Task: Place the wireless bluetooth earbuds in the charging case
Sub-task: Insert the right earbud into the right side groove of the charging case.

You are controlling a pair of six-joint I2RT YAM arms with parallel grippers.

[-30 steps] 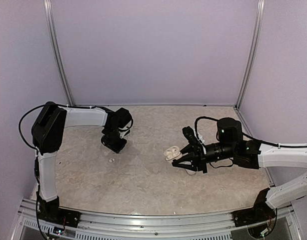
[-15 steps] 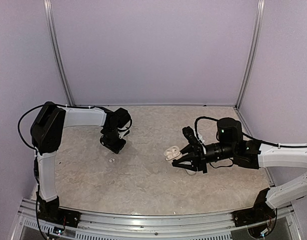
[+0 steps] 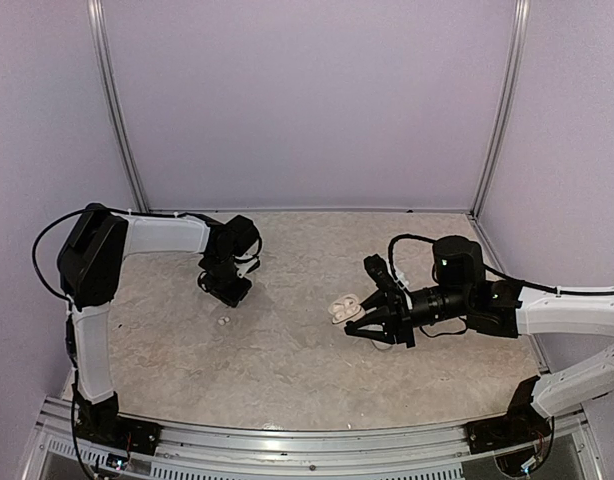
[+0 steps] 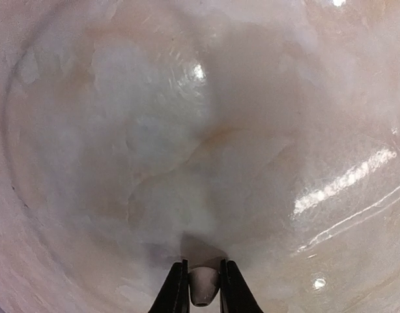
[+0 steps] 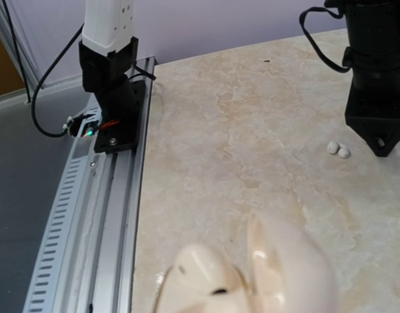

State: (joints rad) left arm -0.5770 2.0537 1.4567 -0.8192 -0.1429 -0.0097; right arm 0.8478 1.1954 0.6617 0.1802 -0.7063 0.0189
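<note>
My left claw (image 4: 203, 287) is closing just above the counter (image 3: 287, 370). My right claw (image 3: 355, 322) holds the open charging case (image 3: 341, 305); two tiny whitish pieces (image 5: 338, 149) lie well left of that case.

A lab test cell: two arms bolted to a slotted metal rail (image 5: 89, 195) at the edge of a marble-patterned table (image 3: 287, 350), enclosed by plain lilac panels (image 3: 307, 100) in aluminium posts (image 3: 115, 110).

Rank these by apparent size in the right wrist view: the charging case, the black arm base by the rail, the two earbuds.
1. White clamshell charging case, though nearness to the camera inflates it.
2. Black arm base.
3. Tiny whitish earbuds: the two look alike, so they are unranked.
</note>
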